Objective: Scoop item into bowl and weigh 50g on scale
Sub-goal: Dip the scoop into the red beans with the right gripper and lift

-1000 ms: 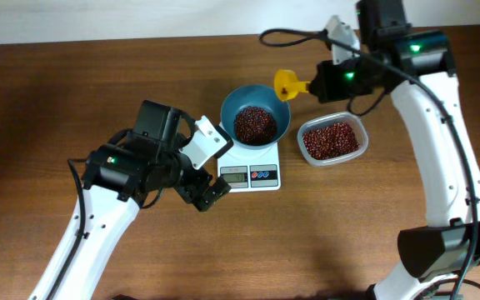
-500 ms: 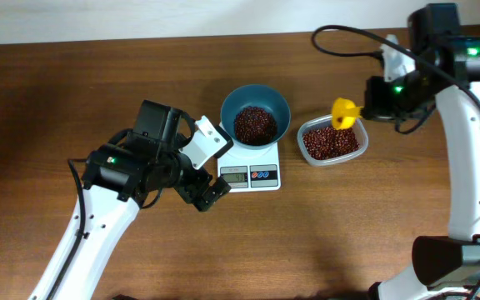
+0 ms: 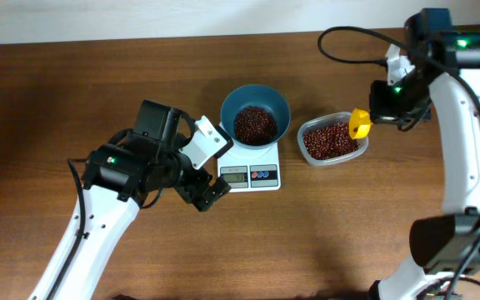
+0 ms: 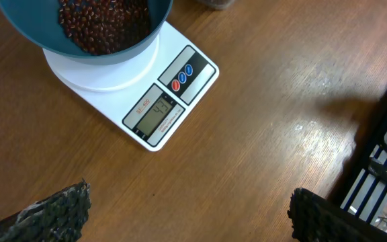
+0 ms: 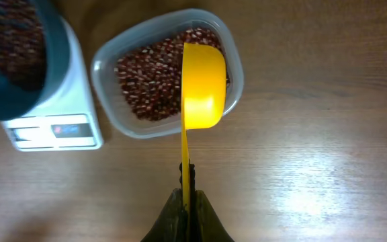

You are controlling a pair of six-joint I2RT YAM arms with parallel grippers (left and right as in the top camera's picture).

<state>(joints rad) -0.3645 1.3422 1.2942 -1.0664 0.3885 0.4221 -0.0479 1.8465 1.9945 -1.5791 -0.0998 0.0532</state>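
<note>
The teal bowl (image 3: pixel 282 105) stands on the white scale (image 3: pixel 271 157) with a heap of red-brown beans (image 3: pixel 255 125) inside. More beans (image 3: pixel 327 140) fill a clear container (image 3: pixel 332 162) to its right. My right gripper (image 3: pixel 377 114) is shut on the handle of a yellow scoop (image 3: pixel 359 123). In the right wrist view the scoop (image 5: pixel 202 84) hangs over the container's right edge (image 5: pixel 237 81), turned on its side. My left gripper (image 4: pixel 187 218) stands wide open over bare wood in front of the scale (image 4: pixel 113 101), holding nothing.
The scale's display (image 4: pixel 154 113) is lit, but its digits are too small for me to read surely. Red and blue buttons (image 4: pixel 182 75) sit beside it. Dark cables (image 3: pixel 340 37) run across the table's far right by the right arm.
My right gripper has carried the yellow scoop from beside the bowl's right rim rightward to the container's right edge. The left arm has not moved.
</note>
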